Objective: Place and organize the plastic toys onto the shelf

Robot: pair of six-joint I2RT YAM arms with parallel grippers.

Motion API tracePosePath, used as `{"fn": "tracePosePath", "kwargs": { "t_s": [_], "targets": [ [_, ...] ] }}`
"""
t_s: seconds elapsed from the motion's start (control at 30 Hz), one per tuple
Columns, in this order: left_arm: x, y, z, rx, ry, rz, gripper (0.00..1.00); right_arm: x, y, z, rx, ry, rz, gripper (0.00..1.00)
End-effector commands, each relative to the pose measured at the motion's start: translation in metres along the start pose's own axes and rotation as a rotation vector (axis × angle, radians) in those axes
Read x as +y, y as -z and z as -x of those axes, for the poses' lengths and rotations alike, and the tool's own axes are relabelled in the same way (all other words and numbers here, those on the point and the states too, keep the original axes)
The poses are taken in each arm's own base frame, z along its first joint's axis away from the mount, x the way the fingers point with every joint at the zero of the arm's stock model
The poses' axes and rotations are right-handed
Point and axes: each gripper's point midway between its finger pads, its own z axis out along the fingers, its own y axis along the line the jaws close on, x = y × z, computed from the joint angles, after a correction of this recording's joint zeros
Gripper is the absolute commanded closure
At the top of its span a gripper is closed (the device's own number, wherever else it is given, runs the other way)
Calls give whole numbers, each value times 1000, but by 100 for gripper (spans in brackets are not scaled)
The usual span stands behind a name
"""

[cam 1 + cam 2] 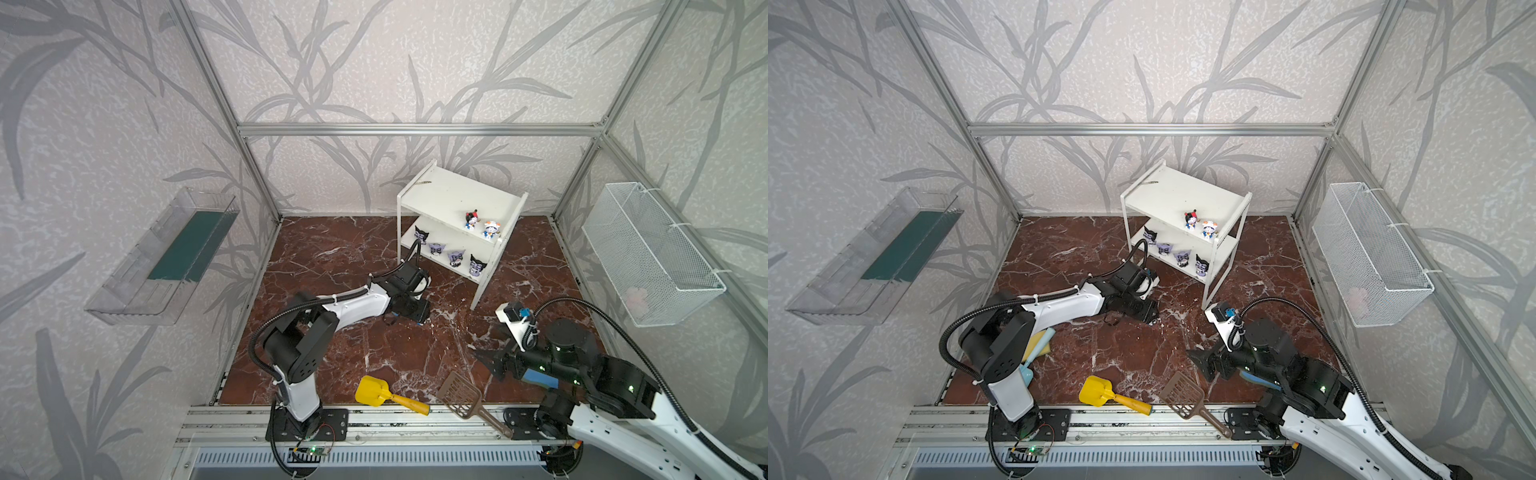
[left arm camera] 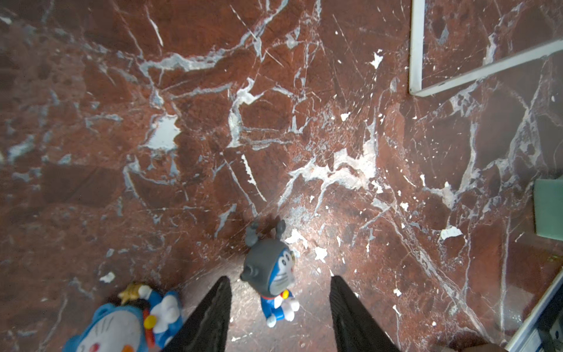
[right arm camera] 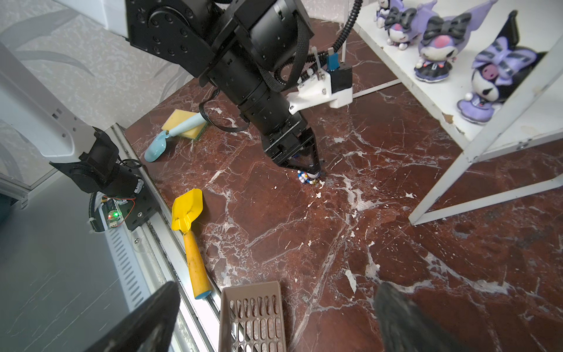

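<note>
Left gripper (image 2: 280,280): low over the marble floor (image 2: 304,137), centre of both top views, just below and left of the shelf's front leg. Its jaws are part-open and straddle the grey-headed figurine (image 2: 269,271), with a gap on each side, so nothing is gripped.
Right gripper (image 1: 490,363): spread wide and empty, lower right of a top view, above the brown scoop (image 1: 463,395).
Grey-headed figurine: on the floor between the fingers. I cannot tell whether it is standing or lying.
Blue-headed figurine (image 2: 122,323): on the floor just outside one finger.
Shelf (image 1: 453,191): right of centre, against the back wall. Two blue-and-white figurines (image 1: 471,220) stand at the right front of the top tier, and four purple figurines (image 1: 456,257) stand in a row below.
Handling: looks light, hard, glossy and top-heavy, so it is likely to squirt out of a pinch.
Hold: I'd squeeze across the broad sides of the head, clear of the thin ears.
</note>
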Motion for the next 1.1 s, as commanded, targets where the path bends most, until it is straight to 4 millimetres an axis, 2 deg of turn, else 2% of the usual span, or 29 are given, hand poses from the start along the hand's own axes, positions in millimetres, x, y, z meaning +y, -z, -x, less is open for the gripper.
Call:
{"fn": "tracePosePath", "kwargs": {
  "t_s": [0.0,0.17,0.57,0.77,1.07],
  "targets": [
    [4,-5,-3,28,3,60,48,5,0,1,-8,18,26,1],
    [7,-9,-3,34,-4,126,52,8,-4,-2,15,20,44,1],
    [12,-15,3,20,-29,222,54,8,-3,-2,11,20,46,1],
    [11,-19,1,35,-32,214,60,8,-3,-1,10,19,45,1],
    [11,-26,-2,47,-35,215,57,9,-2,-1,7,21,49,1]
  ]
}}
